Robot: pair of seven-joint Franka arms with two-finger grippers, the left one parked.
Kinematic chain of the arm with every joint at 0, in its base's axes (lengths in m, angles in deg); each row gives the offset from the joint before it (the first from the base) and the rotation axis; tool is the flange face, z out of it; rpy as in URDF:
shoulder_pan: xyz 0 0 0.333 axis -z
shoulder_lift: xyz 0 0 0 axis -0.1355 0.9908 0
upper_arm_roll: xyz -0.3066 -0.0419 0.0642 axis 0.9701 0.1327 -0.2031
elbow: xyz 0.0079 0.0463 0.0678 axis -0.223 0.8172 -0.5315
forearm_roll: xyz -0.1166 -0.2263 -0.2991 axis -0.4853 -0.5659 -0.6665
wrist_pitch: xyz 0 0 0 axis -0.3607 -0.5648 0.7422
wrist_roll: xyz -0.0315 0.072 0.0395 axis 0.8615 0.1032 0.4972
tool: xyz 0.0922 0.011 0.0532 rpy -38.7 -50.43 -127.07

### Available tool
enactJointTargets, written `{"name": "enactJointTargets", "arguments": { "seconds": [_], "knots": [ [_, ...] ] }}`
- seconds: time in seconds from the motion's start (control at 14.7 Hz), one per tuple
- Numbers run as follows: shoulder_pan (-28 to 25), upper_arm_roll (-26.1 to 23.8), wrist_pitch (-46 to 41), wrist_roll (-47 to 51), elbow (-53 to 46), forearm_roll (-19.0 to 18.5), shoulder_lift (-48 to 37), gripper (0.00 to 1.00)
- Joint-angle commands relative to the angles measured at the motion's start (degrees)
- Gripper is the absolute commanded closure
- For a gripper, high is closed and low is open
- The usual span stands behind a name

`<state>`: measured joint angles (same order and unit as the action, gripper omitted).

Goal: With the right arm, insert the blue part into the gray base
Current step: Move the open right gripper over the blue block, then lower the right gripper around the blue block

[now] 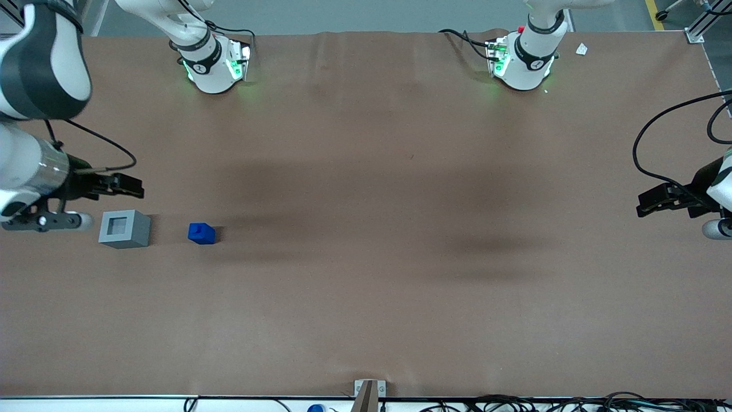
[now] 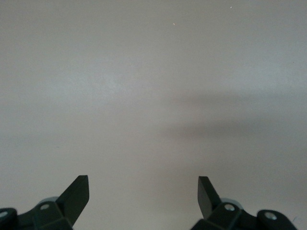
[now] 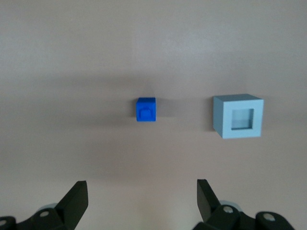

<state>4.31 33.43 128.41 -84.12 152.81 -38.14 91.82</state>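
— Where did the blue part (image 1: 201, 233) sit?

— Low in the left third of the front frame, flat on the brown tabletop (image 1: 400, 257), its little knob up. It touched nothing.

— And the gray base (image 1: 124, 229)?

— Beside it, closer to the frame's left edge, a strip of bare tabletop between the two. Its square recess faced up and held nothing. Both blocks lay toward the working arm's end of the tabletop.

— What of the right arm (image 1: 28, 114)?

— It came in at the left edge of the front frame. Its hand (image 1: 128, 184) hung above the tabletop, just up-frame of the gray base, clear of both blocks.

— Had it hold of anything?

— No. In the wrist view the hand (image 3: 142, 196) stood spread wide, its fingers (image 3: 76, 196) well apart with only tabletop between them; the blue part (image 3: 146, 109) and gray base (image 3: 238, 116) lay untouched.
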Motion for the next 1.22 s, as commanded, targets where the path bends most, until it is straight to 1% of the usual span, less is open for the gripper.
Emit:
{"name": "enactJointTargets", "arguments": {
  "seconds": [0.0, 0.2, 0.54, 0.61, 0.82, 1.16],
  "knots": [
    [-0.74, 0.15, 6.99, 1.77, 6.79, 0.32, -0.18, 0.0],
    [-1.27, 0.15, 14.21, 1.77, 12.43, 0.4, 1.05, 0.0],
    [-1.62, 0.15, 17.57, 1.51, 12.71, 0.4, 6.06, 0.0],
    [-1.53, 0.15, 19.66, 1.51, 13.23, 0.4, 7.02, 0.0],
    [-1.88, 0.15, 27.57, 1.51, 19.11, 0.4, 7.38, 0.0],
    [-2.15, 0.15, 35.65, 1.6, 24.12, 0.4, 9.23, 0.0]
  ]
}}
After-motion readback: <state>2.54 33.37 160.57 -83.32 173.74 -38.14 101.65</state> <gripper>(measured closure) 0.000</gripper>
